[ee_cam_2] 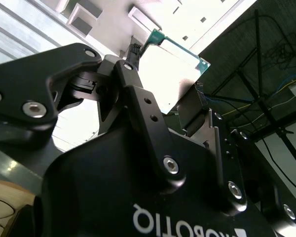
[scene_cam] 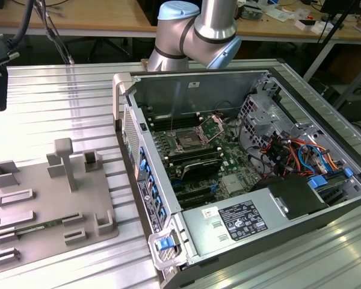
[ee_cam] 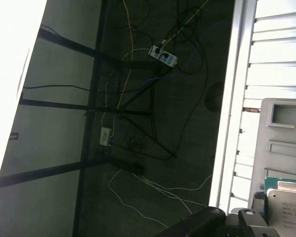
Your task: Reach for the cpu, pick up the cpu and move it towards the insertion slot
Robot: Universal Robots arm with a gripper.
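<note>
cpu (ee_cam_2: pixel 175 74) (ee_cam: pixel 285 210): thin flat square, bright silvery top, green rim, pinched at its edges between the jaws in both wrist views. insertion slot (scene_cam: pixel 189 140): shiny metal frame, dark centre, on the motherboard (scene_cam: pixel 228 159) inside the open case (scene_cam: pixel 186 90).

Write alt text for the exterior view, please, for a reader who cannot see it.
An open computer case lies on a ribbed metal table, its green motherboard exposed with the insertion slot on it. A grey plastic tray sits at the exterior view's left, and the robot arm rises behind the case.
</note>
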